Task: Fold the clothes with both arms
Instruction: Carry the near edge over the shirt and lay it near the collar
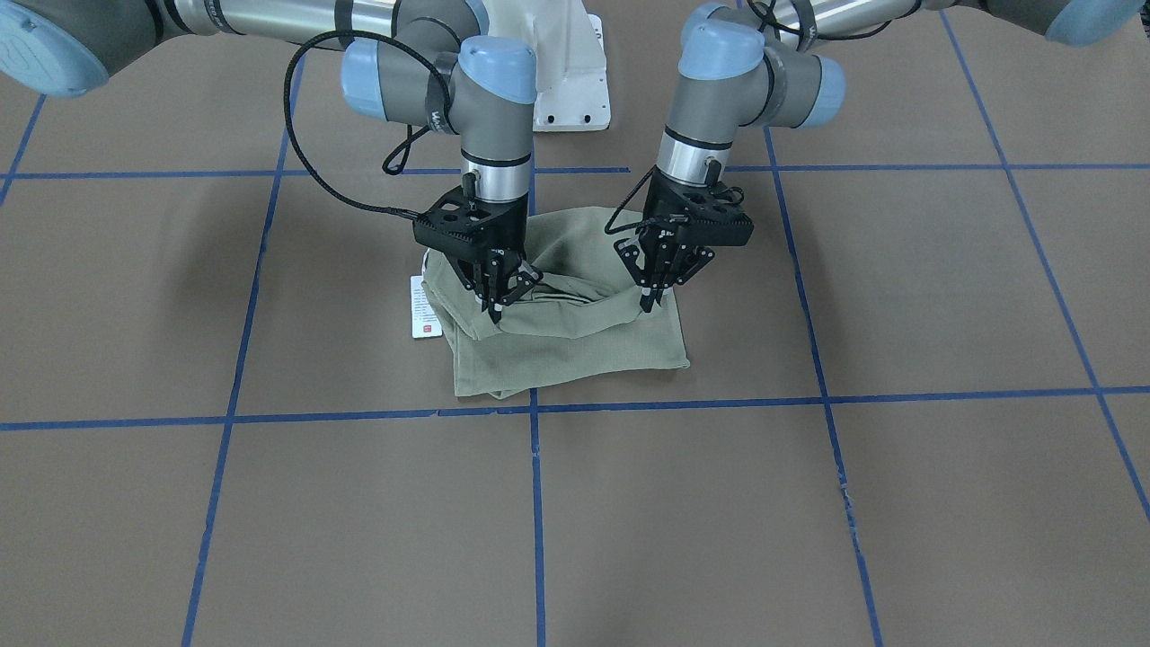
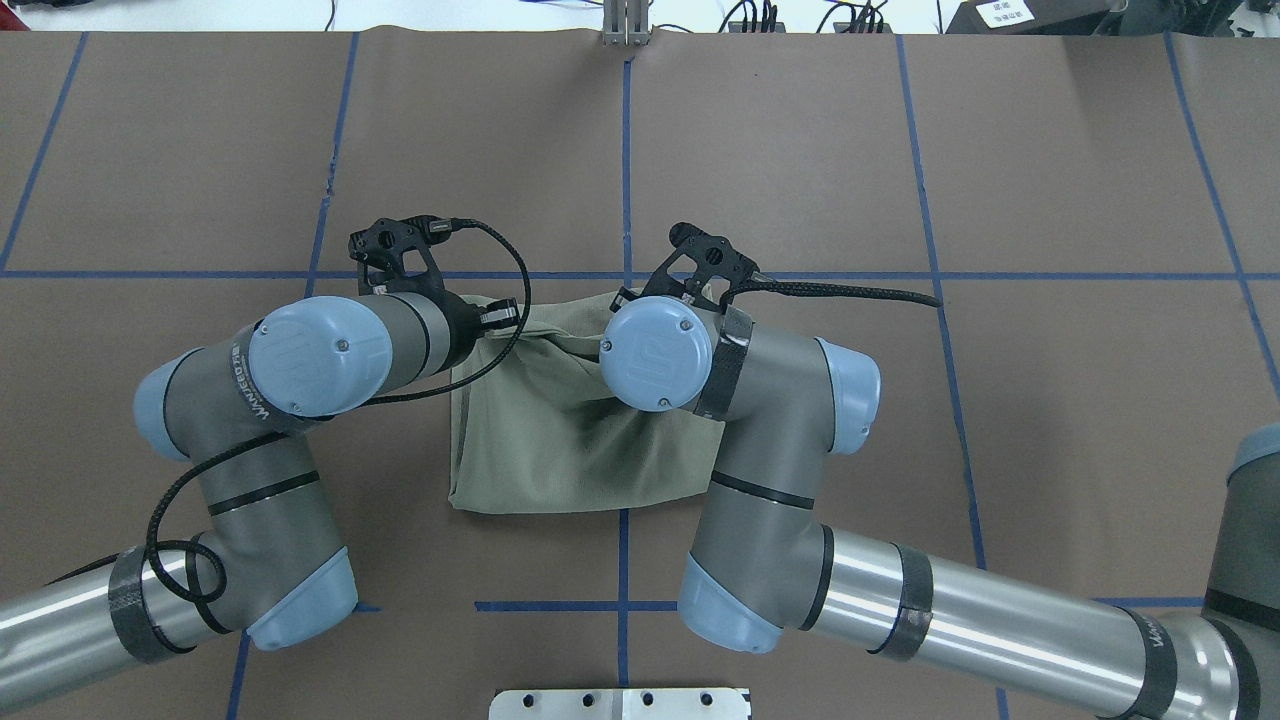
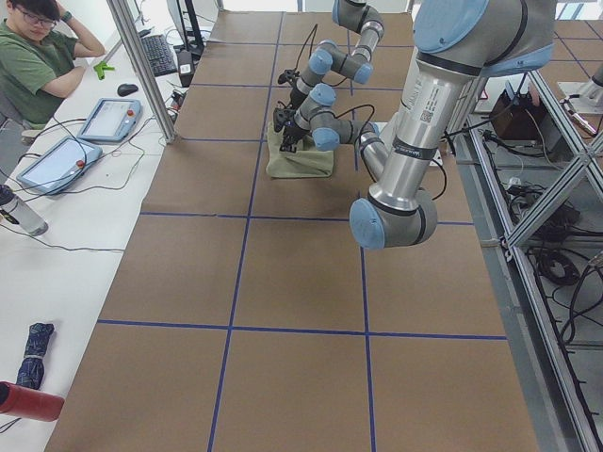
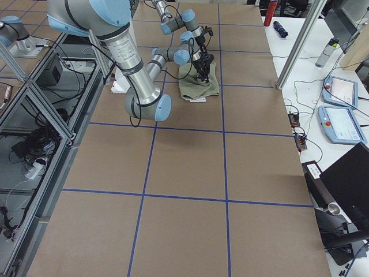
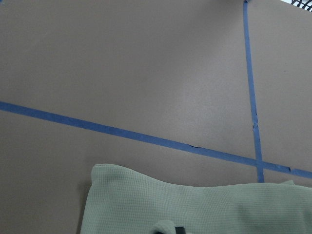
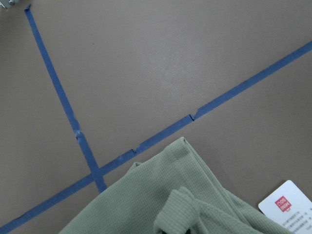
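The olive-green shirt (image 1: 575, 346) lies folded into a compact rectangle at the table's middle; it also shows in the overhead view (image 2: 560, 440). Its white hang tag with a red mark (image 1: 426, 307) sticks out at its side and shows in the right wrist view (image 6: 287, 204). My left gripper (image 1: 649, 295) is shut on a raised fold of the shirt at one end. My right gripper (image 1: 497, 305) is shut on the same fold at the other end, next to the tag. The fold sags between them, lifted a little off the layers below. Bunched cloth shows at the bottom of both wrist views (image 5: 165, 226) (image 6: 178, 214).
The brown table (image 1: 809, 521) carries a grid of blue tape lines (image 1: 536, 503). The white pedestal base (image 1: 570, 81) stands behind the shirt. An operator (image 3: 38, 56) sits at a side desk with tablets (image 3: 108, 118), beyond the table's far edge.
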You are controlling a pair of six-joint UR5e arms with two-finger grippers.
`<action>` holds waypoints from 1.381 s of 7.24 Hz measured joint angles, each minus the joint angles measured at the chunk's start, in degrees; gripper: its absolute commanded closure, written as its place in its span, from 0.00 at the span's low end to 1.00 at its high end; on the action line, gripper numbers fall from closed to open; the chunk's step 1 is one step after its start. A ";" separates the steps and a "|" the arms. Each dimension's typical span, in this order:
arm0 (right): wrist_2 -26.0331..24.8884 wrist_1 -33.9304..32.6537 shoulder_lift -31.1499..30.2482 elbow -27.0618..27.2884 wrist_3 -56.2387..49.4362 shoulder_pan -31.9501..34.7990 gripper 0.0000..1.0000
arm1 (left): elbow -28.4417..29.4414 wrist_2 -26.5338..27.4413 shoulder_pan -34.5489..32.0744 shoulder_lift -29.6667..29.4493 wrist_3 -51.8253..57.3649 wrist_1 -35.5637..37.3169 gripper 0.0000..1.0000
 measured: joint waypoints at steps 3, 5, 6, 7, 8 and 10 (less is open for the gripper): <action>0.90 0.01 0.27 -0.94 -1.32 1.27 1.00 | 1.92 -0.30 -1.08 -0.33 1.66 -1.26 1.00; 1.19 0.01 0.27 -1.07 -1.93 1.78 1.00 | 2.00 -0.86 -2.11 -0.43 2.72 -1.25 1.00; 1.19 0.00 0.27 -1.39 -2.17 1.83 0.43 | 2.05 -0.97 -2.29 -0.46 3.12 -1.20 0.36; 1.14 0.01 0.25 -2.01 -2.88 1.86 0.00 | 2.08 -1.01 -2.36 -0.45 3.42 -1.19 0.00; 1.07 0.01 0.29 -2.48 -4.82 1.87 0.00 | 2.06 -1.05 -2.45 -0.38 4.91 -1.26 0.00; 1.49 -0.24 1.20 -2.69 -9.36 2.67 0.00 | 1.80 -3.76 -4.24 -0.18 11.97 -1.40 0.00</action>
